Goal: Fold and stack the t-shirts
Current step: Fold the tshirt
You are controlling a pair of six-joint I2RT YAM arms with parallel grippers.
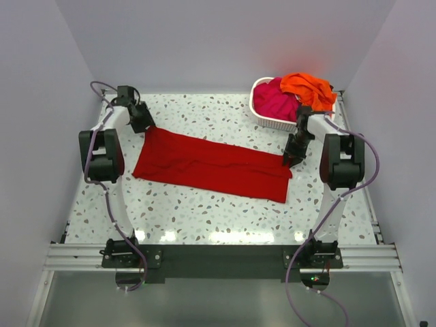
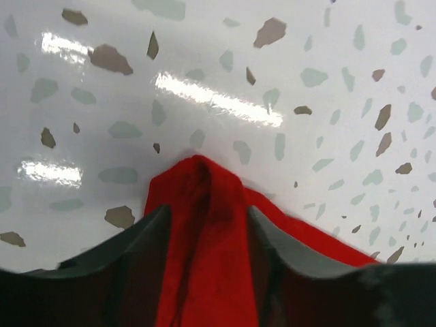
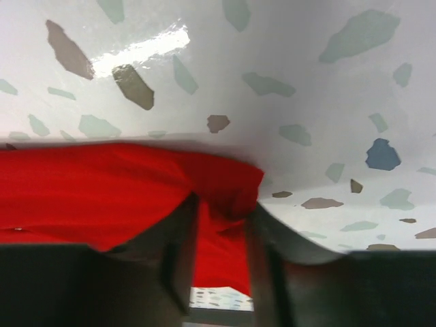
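Top external: left end effector (image 1: 144, 126), right end effector (image 1: 287, 161) let go of the part-folded deep red cloth t-shirt (image 1: 211, 167); magenta-pink cloth t-shirt (image 1: 274, 102), bright orange cloth t-shirt (image 1: 310, 88) wait.

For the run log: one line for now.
red t-shirt: laid flat; left gripper: opening at far-left corner; right gripper: opening at far-right corner; basket: pink t-shirt, orange t-shirt

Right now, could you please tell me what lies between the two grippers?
The deep red t-shirt lies flat on the table between them, the left gripper releasing its far-left corner and the right gripper its right end; the top view shows it.
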